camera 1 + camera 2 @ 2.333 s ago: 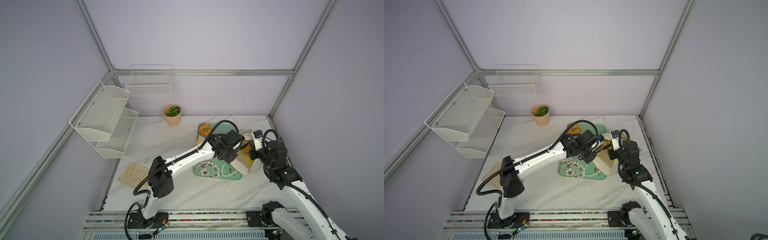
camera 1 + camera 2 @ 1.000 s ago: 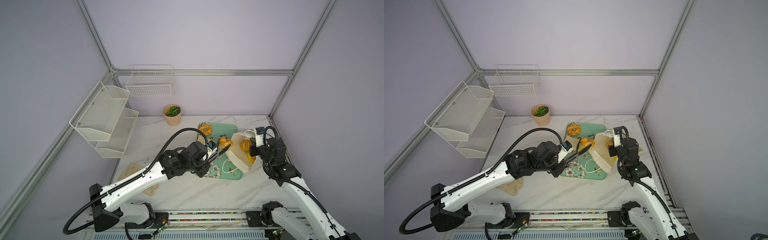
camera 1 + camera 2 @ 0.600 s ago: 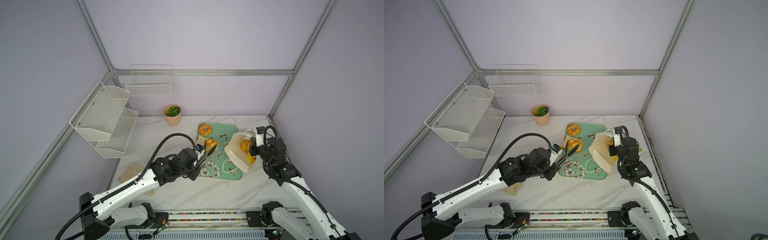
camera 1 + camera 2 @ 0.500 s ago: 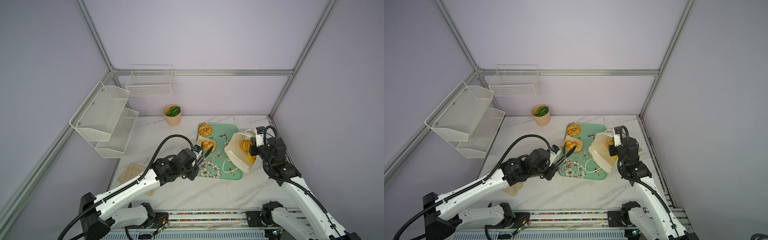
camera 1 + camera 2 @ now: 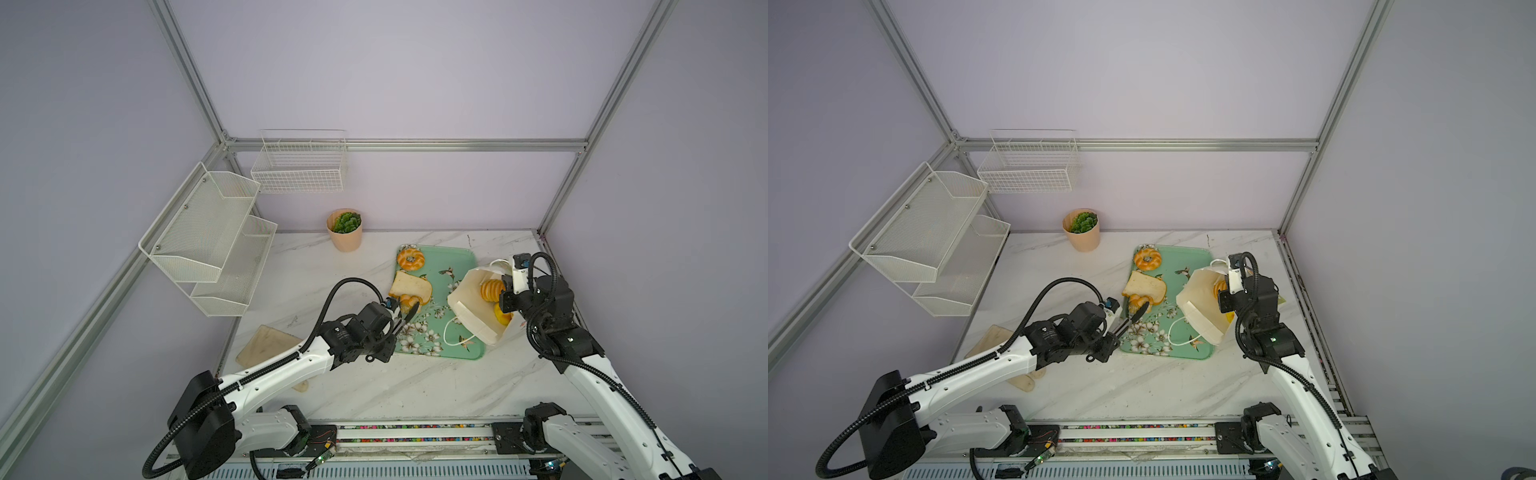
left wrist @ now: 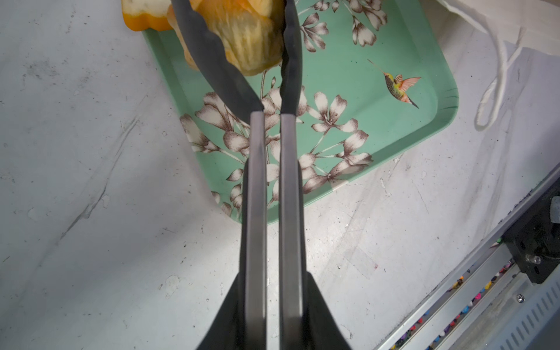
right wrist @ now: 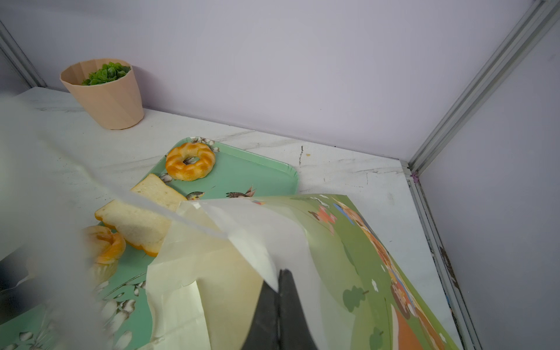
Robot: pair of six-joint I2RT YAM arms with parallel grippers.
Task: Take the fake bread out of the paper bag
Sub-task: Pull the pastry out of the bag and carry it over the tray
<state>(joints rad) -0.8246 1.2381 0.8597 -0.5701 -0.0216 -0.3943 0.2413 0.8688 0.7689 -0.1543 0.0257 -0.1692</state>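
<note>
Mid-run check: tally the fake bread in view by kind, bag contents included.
Ring donut: 1
Toast slice: 1
Roll, in left end effector: 1
Ridged loaf, in paper bag: 1
Orange piece, kind unclear, in bag: 1
Total: 5

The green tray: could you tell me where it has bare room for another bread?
Bare: the far strip between the donut and the paper bag, and the near flowered end of the tray. Crowded: the left side, holding toast and the roll in the left claw; the bag overlaps the right.
</note>
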